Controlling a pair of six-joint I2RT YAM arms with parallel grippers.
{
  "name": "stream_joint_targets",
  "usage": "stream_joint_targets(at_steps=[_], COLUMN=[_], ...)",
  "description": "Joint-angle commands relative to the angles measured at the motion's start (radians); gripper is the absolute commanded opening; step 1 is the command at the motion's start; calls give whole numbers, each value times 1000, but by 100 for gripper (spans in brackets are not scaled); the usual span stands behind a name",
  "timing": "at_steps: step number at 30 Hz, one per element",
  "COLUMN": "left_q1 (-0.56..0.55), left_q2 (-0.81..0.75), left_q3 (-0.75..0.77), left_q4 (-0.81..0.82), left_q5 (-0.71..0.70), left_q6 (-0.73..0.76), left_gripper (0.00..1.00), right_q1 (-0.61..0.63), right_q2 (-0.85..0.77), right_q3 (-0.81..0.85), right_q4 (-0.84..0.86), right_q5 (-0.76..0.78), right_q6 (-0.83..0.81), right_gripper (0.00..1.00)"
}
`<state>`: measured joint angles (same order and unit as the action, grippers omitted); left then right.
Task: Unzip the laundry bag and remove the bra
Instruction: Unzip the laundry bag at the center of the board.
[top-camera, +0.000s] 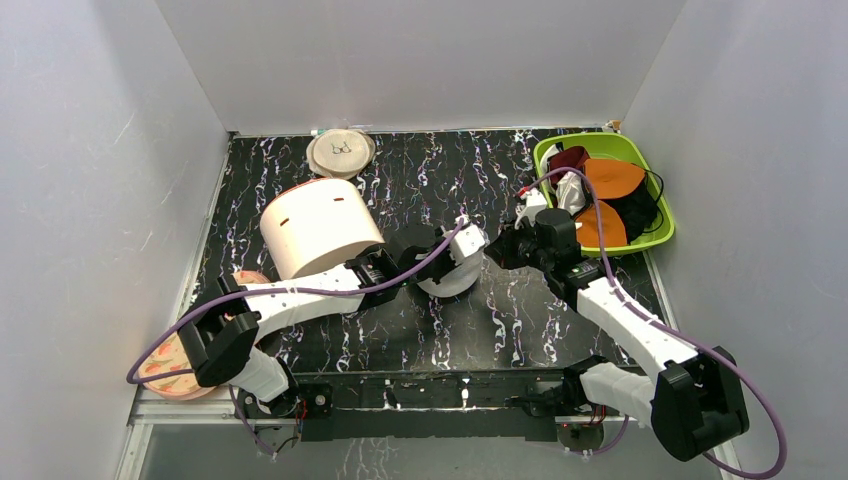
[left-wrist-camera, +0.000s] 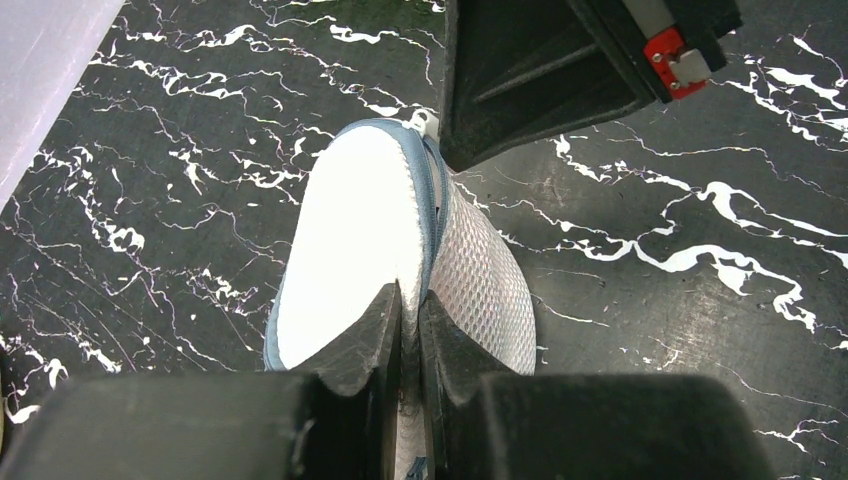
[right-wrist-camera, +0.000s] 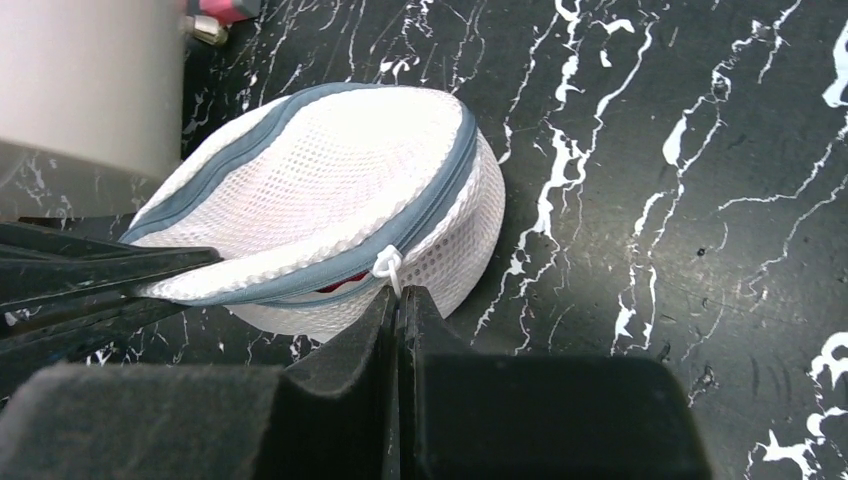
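My left gripper (left-wrist-camera: 411, 303) is pinching the rim seam of the laundry bag (top-camera: 447, 273), and the bag stands tilted on its edge on the black marble table (top-camera: 520, 325), between my two arms. My right gripper (right-wrist-camera: 398, 298) is pressed together on the lower end of the white zip pull (right-wrist-camera: 387, 266). The bra (right-wrist-camera: 343, 284) is inside (only a thin red strip shows under the zip).

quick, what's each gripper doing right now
Left gripper: closed, pinching the laundry bag at its rim.
Right gripper: closed, apparently on the zip pull.
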<state>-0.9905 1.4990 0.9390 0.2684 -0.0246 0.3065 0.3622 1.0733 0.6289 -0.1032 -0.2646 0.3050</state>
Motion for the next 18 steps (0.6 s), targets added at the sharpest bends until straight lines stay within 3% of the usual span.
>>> stream_joint_targets(at_steps=[1,8,13,18], left_q1=[-2,-2,-1,-3], left_q2=[-30,-29,-34,-56], left_q3=[28,30,37,24], left_q4=[-4,-12,-24,-16], left_q5=[-15,-9,45,147], left_q6=[3,5,6,1], left_gripper=[0,2,21,51], right_q1=[-21,-22,-7,13], right_q2=[-16,-47,-69,-65], right_q3=[50,42,28,28], right_q4=[1,36,59,63], right_q5=[60,-223,-344,-366], right_q6=[-13,-94,-99,-98], right_gripper=[0,0,0,0])
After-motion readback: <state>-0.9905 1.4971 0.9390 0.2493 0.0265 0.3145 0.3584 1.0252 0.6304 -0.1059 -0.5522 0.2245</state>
